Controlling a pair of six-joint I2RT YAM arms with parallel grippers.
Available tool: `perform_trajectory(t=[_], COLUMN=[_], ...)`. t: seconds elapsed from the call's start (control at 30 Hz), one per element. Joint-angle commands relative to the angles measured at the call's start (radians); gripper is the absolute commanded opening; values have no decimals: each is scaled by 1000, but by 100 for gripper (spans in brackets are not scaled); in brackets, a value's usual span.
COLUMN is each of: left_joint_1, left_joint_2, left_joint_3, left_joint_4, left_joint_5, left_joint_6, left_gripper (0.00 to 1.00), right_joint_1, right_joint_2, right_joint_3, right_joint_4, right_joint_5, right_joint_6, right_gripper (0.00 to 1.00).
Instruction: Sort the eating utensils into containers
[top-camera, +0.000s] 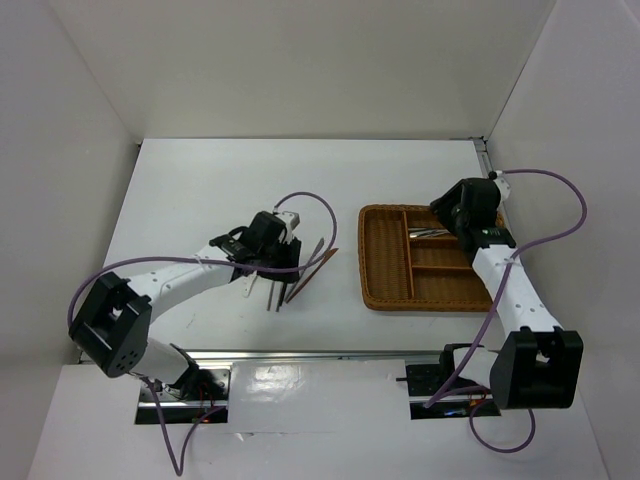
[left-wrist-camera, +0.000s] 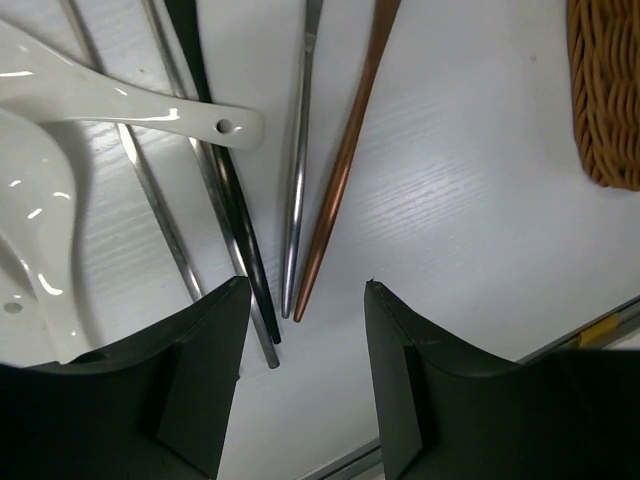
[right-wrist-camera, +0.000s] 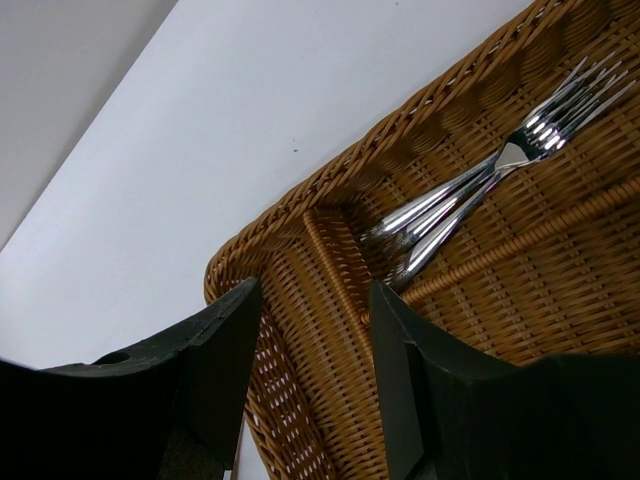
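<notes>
Your left gripper (left-wrist-camera: 306, 300) was spread and empty, with the tips of the copper chopstick (left-wrist-camera: 340, 170) and silver chopstick (left-wrist-camera: 298, 170) just ahead between its fingers. I judged them thin, stiff, slick and light, so pinch mid-shaft or they'd roll. White spoons (left-wrist-camera: 120, 100) lay left of the hand and looked chippable. The wicker tray (left-wrist-camera: 605, 100) sat far right, open tabletop (left-wrist-camera: 480, 250) between. Your right gripper (right-wrist-camera: 315, 330) hung open and empty over the tray, forks (right-wrist-camera: 470, 190) ahead-right.

Silver forks (right-wrist-camera: 470, 195) in far compartment of wicker tray (top-camera: 385, 262); white spoons (left-wrist-camera: 95, 95), chopsticks (left-wrist-camera: 238, 215), reddish-brown stick (left-wrist-camera: 345, 160) outside.

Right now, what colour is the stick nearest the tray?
Coppery reddish-brown; the stick shows best in the left wrist view.
</notes>
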Motion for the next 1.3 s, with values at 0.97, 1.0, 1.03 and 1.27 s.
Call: perform_trajectory(t=[0.97, 1.0, 1.03, 1.27], left_joint_1=[-113, -113, -113, -133], left_joint_2=[379, 379, 379, 422], left_joint_3=[221, 221, 221, 221], left_joint_4=[20, 20, 11, -49], left_joint_5=[-7, -17, -18, -65], left_joint_6=[135, 135, 124, 94], left_gripper=[50, 50, 48, 41], right_joint_1=[7, 7, 7, 7], right_joint_2=[-142, -142, -142, -152], right_joint_3=[-72, -72, -72, -72], right_joint_4=[-112, -103, -103, -112], right_joint_5=[152, 161, 161, 179], right_joint_6=[-7, -16, -16, -16], right_gripper=[68, 68, 68, 69])
